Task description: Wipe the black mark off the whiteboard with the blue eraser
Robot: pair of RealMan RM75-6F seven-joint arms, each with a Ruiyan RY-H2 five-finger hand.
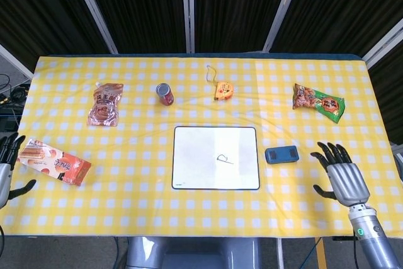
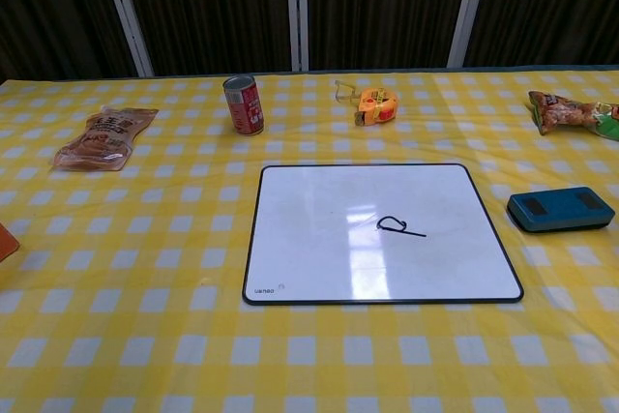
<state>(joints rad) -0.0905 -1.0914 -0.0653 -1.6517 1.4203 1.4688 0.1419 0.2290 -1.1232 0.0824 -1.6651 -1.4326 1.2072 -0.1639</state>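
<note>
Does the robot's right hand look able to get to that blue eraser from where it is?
Probably yes. The right hand is open, empty and just right of the blue eraser, with only bare tablecloth between them.

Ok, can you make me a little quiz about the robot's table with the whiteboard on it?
1. True or false: the right hand is already holding the blue eraser.
2. Which thing lies nearest the left hand? A) red can B) orange snack box C) tape measure
3. Fill in: the black mark sits on the ____ half of the whiteboard, as the cameras see it.

Key:
1. False; the hand is open, apart from the eraser.
2. B, the orange snack box.
3. Right.
</note>
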